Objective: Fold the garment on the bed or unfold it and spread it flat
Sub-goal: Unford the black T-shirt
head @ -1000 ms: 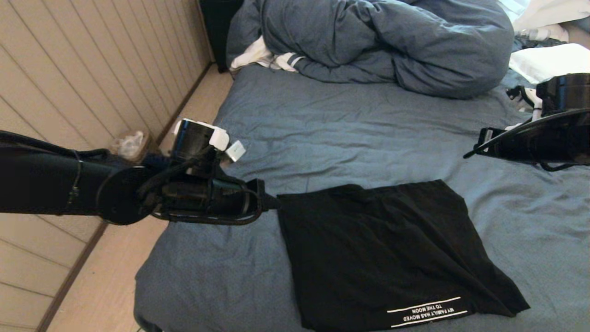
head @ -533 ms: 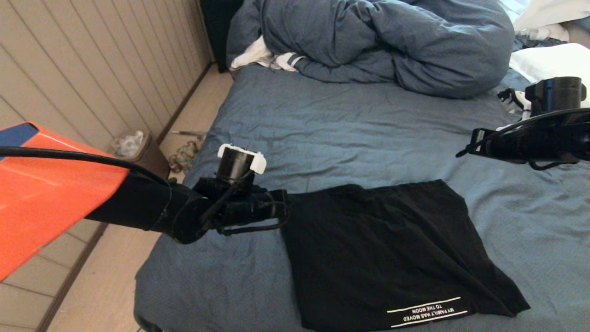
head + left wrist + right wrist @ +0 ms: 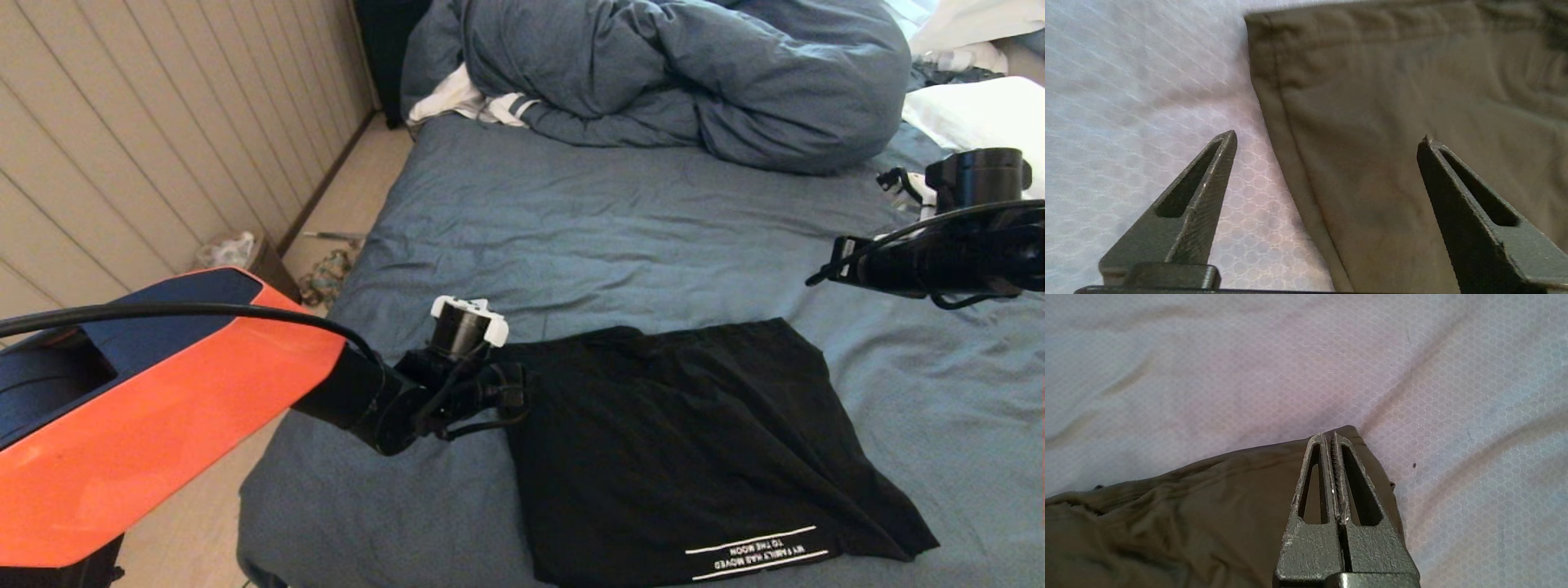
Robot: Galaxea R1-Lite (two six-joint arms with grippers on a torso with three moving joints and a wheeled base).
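One thin, soft black garment (image 3: 686, 441) (two white lines framing small text) lies folded on the wrinkled blue-grey bed (image 3: 571, 220). The left gripper (image 3: 1327, 139) spreads wide over its hemmed edge; the right gripper (image 3: 1329, 437), fingers pressed together, hovers above.

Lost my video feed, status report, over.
Left pincer open, straddling the black T-shirt's left edge. Right pincer shut, empty, above its far right corner. T-shirt lying on the bed. Nothing obstructing.
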